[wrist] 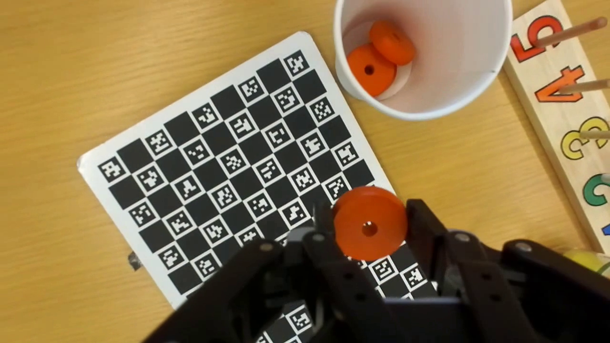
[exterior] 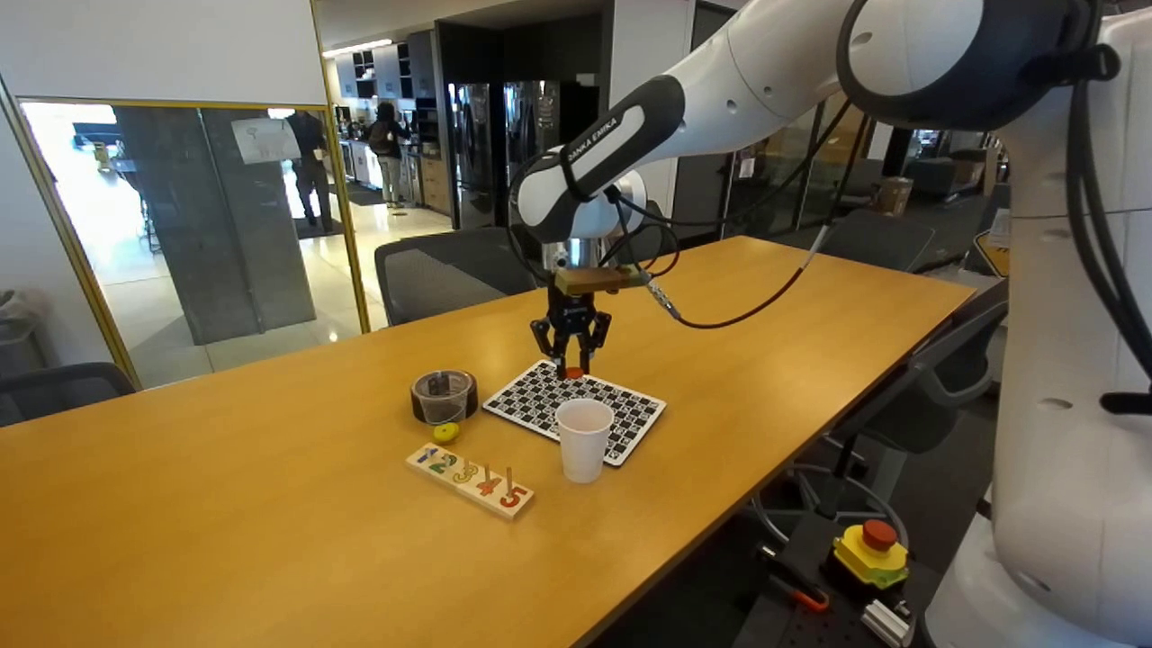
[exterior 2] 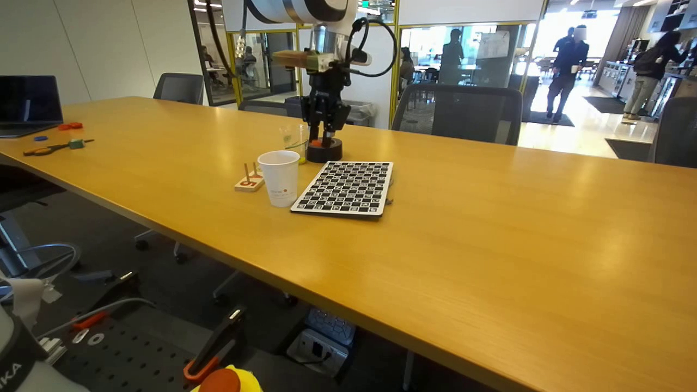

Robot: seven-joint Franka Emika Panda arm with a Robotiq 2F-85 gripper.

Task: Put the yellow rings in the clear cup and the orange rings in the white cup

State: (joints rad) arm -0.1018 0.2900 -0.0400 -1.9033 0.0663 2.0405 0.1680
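One orange ring [wrist: 355, 238] is pinched by the black gripper [wrist: 370, 218].
In the wrist view, two more rings [wrist: 385, 56] are seen in the tapered white cup [wrist: 450, 59]; in an exterior view, a yellow ring [exterior: 446, 434] inside or beside the see-through cup [exterior: 443, 396], unclear which.

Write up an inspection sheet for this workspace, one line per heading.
Surface: yellow-brown table, light reflecting off it.
Job's things: white cup upright, two orange rings inside; clear cup with at least one yellow ring at its base, inside or beside cannot be told.
Clutter: checkered board, numbered peg board, black roll by the clear cup, laptop.
Grippers: one gripper, shut on another orange ring, raised off the table.
Cables: dark cable hanging in a loop near the gripper.
Surroundings: chairs around the table, people in the background.
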